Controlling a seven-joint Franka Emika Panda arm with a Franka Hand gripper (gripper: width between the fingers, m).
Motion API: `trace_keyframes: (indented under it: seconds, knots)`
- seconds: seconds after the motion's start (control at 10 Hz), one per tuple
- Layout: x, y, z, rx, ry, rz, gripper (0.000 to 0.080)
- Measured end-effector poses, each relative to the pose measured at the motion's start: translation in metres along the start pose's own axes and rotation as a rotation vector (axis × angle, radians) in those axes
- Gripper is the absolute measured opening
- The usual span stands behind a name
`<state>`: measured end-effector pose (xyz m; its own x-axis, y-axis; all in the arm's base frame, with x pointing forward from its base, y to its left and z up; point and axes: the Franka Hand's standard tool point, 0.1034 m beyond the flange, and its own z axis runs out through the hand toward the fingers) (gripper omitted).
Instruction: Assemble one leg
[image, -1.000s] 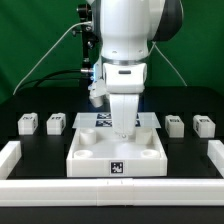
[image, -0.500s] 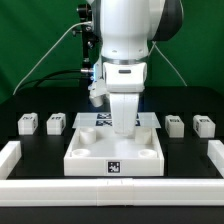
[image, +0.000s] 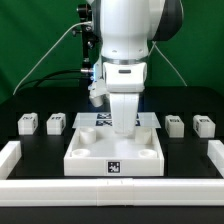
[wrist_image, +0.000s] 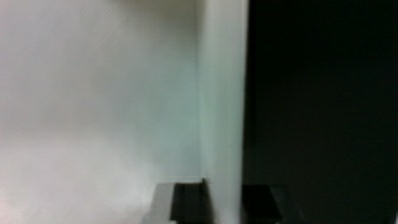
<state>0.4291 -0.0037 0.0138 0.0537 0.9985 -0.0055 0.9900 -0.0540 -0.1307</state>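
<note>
Four small white legs with tags stand on the black table: two at the exterior view's left (image: 27, 123) (image: 56, 123) and two at its right (image: 175, 123) (image: 203, 124). My gripper (image: 122, 128) is down at the far wall of the large white tray-like piece (image: 85, 152), away from every leg. In the wrist view my two dark fingers (wrist_image: 189, 203) stand on either side of that piece's white wall (wrist_image: 222, 120), which fills the gap between them. My gripper (wrist_image: 226, 192) looks shut on this wall.
The marker board (image: 88, 119) lies behind the tray-like piece, partly hidden by my arm. A low white rail (image: 12, 155) borders the table at the left, right (image: 214, 155) and front. A green backdrop and cables are behind.
</note>
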Motion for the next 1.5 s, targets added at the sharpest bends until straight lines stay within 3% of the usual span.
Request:
trace_keyframes:
  seconds: [0.6,1.1,1.5]
  knots:
    - [0.048,0.040,-0.005,-0.028,0.020,-0.034,0.0068]
    - [0.046,0.041,-0.005,-0.034,0.021,-0.034,0.0068]
    - [0.078,0.051,-0.007,-0.069,0.047,-0.051,0.0068]
